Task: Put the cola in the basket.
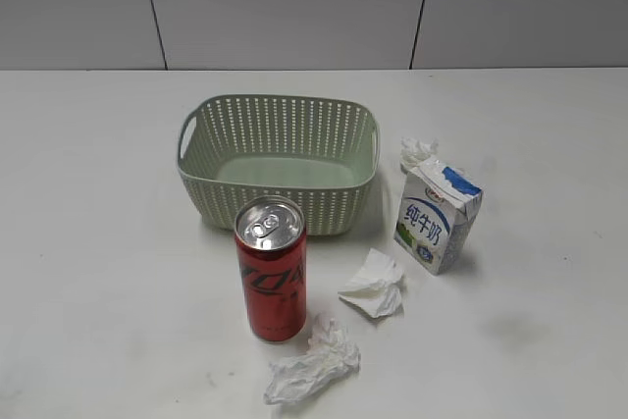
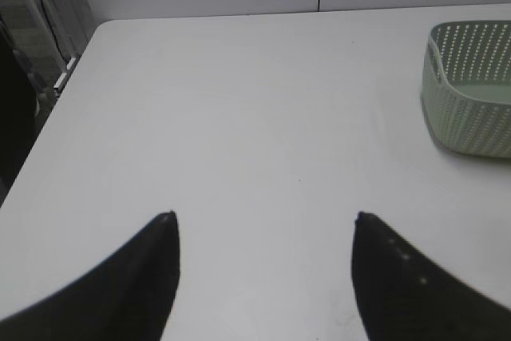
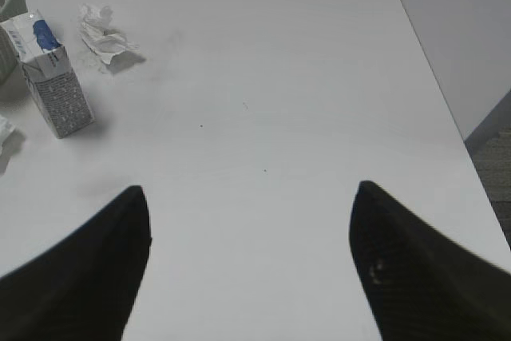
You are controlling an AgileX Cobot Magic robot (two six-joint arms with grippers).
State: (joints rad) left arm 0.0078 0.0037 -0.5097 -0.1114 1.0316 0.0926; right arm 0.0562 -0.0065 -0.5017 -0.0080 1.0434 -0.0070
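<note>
I see the can (image 1: 271, 269) upright before the basket (image 1: 278, 163); both grippers (image 2: 265, 217) (image 3: 249, 189) spread, grasping nothing.

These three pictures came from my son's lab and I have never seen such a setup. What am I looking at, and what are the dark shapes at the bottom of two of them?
It is a two-armed robot at a white table. One camera looks down at the table from the front; the other two sit on the wrists. The dark shapes are gripper fingers: the left gripper and the right gripper, both open and holding nothing. On the table stand a red cola, a green basket behind it, a milk carton and three crumpled tissues.
</note>
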